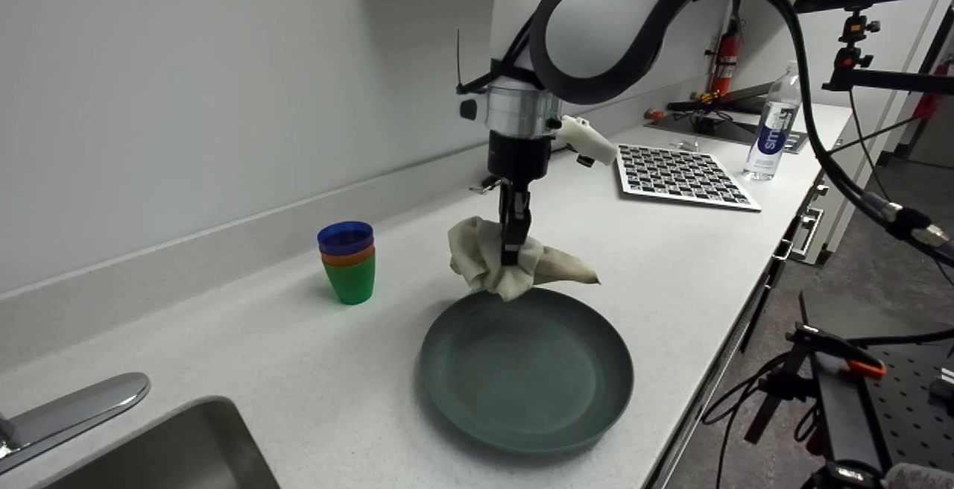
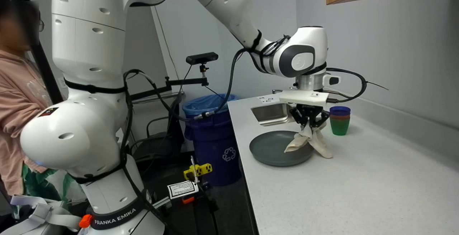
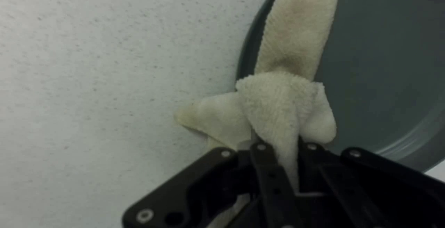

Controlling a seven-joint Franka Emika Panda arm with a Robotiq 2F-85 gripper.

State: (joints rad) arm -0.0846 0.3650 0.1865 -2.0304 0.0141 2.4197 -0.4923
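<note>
Cloth [image 3: 278, 99] hangs just below the gripper [image 1: 511, 254] — which clenches its bunched folds — with one long end out over the plate [image 1: 525, 377].

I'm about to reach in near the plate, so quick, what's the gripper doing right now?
Gripper: closed, jaws holding a bunched cream-colored cloth.
</note>
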